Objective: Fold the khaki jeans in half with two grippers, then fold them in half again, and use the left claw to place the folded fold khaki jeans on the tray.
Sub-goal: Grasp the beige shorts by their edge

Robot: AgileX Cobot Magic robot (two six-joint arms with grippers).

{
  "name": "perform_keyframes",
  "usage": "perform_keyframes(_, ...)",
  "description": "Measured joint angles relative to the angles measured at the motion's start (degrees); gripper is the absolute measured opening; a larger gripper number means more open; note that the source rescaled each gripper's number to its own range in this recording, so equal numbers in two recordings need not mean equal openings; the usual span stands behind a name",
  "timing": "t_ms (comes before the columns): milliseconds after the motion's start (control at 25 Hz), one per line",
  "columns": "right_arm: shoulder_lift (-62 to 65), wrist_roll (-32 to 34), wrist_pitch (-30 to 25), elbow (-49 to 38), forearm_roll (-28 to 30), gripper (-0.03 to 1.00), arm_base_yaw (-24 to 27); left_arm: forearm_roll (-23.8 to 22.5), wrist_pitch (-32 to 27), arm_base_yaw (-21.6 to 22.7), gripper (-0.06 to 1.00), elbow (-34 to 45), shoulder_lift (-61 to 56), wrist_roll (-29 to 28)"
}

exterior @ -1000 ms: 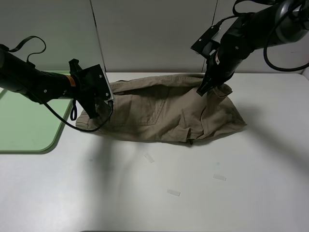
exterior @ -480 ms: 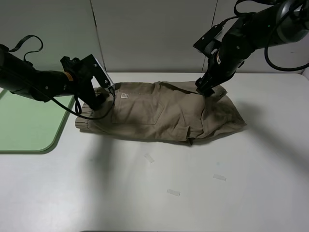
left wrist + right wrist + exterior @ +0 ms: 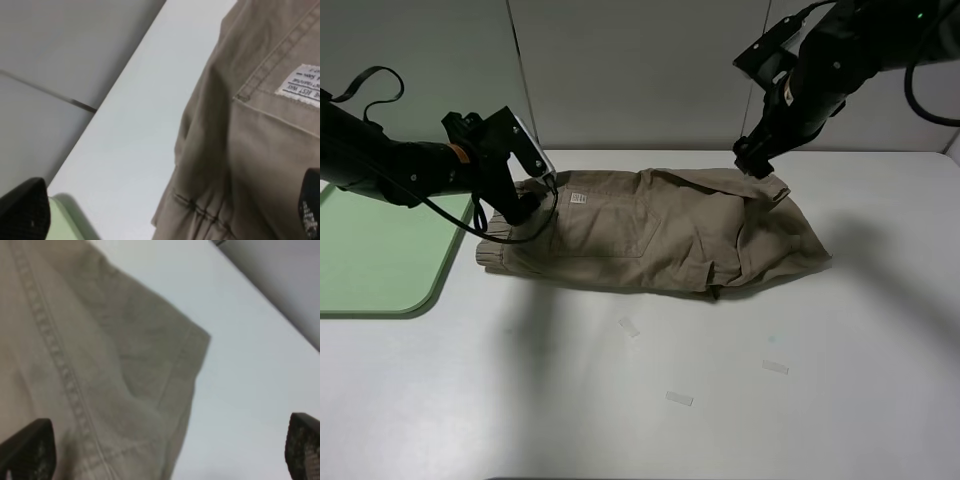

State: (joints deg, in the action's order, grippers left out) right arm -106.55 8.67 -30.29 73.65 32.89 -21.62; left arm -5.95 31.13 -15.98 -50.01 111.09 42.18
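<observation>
The khaki jeans (image 3: pixel 660 230) lie folded in half on the white table, waistband toward the left, a white label (image 3: pixel 577 198) facing up. My left gripper (image 3: pixel 527 203) hovers open over the waistband end; in the left wrist view (image 3: pixel 167 207) its fingertips (image 3: pixel 25 210) stand wide apart over the cloth (image 3: pixel 260 150). My right gripper (image 3: pixel 752 165) is open just above the jeans' far right corner; the right wrist view (image 3: pixel 165 447) shows the hem corner (image 3: pixel 165 365) below. The mint-green tray (image 3: pixel 370 250) lies at the left, beside the waistband.
Small white tape scraps (image 3: pixel 630 327) (image 3: pixel 679 399) (image 3: pixel 775 367) lie on the table in front of the jeans. Grey wall panels (image 3: pixel 640 70) stand close behind the table's far edge. The left arm's cable (image 3: pixel 470 235) loops over the jeans' waistband end.
Both grippers held the jeans' edge at the back and let go. The right gripper has risen off the cloth; the left has barely moved since.
</observation>
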Motion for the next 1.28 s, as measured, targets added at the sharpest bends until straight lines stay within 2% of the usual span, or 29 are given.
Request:
perform_keyframes(200,5.46,0.02,-6.66,0.0,-6.72,1.0,0.0,0.0,-5.84,0.0,1.0,0.09,-4.69,-3.4)
perform_keyframes(480,14.85,-1.84,-20.22,0.0,-16.7,1.0,0.0,0.0,-19.38,0.0,1.0,0.09,-13.39,-15.72)
perform_keyframes(680,25.24,-4.84,-27.41,0.0,-23.16,1.0,0.0,0.0,-23.42,0.0,1.0,0.09,-14.63,-18.81)
perform_keyframes(840,36.55,-5.38,-29.27,-2.74,-25.25,1.0,0.0,0.0,-23.76,0.0,1.0,0.09,-14.63,-19.5)
perform_keyframes(1280,73.33,-4.14,-28.68,-23.53,-26.47,1.0,0.0,0.0,-24.12,0.0,1.0,0.09,-14.63,-19.68)
